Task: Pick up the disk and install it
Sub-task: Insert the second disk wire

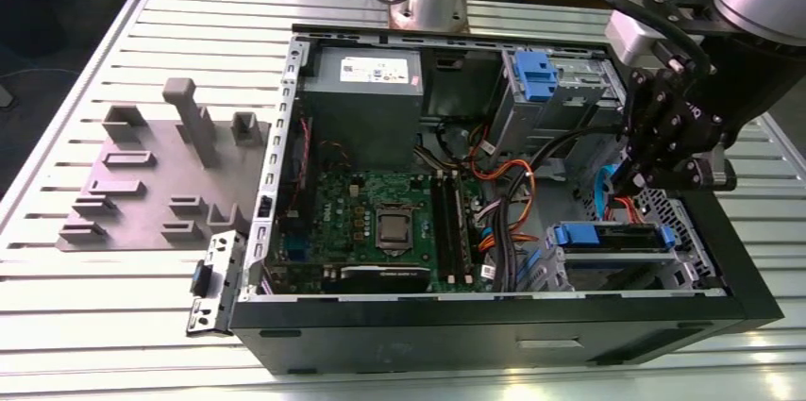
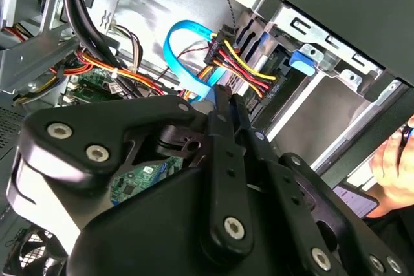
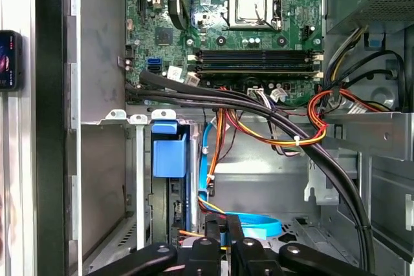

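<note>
We see an open computer case [image 1: 271,175] on a slatted table [image 1: 75,71], motherboard [image 1: 377,222] well off to the exterior view's left of the pincer [image 1: 655,170]. Pincer hangs inside the case, fingers [image 2: 223,127] pressed together, holding the blue ribbon cable. Just below it sits the disk [image 1: 611,236] in its bay, blue carrier showing.

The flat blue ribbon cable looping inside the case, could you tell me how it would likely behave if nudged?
The blue ribbon cable looks thin and curls in a free loop, so it would probably flex and give way, not resist. One end sits by the plug with the red and yellow wires, so it would likely swing, not slide.
</note>
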Available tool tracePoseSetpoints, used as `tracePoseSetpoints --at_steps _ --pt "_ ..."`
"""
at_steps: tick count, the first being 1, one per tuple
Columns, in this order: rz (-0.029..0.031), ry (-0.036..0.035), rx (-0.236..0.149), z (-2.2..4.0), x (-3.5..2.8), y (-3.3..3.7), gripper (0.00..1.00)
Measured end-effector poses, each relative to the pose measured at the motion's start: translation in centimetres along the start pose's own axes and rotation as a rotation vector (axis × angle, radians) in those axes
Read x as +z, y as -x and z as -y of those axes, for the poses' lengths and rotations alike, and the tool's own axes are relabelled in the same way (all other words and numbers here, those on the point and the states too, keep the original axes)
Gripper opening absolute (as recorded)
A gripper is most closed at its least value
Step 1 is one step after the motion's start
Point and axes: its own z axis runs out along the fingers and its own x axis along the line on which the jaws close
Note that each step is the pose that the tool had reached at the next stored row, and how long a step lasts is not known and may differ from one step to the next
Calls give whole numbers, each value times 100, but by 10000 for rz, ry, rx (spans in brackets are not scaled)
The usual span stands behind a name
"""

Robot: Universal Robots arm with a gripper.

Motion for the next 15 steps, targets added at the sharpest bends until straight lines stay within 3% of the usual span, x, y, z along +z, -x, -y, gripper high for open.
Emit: tracePoseSetpoints --at_steps 7,15 --pt "16 -3 0 -5 5 -10 16" --pt "29 -22 -8 -42 21 -133 16"
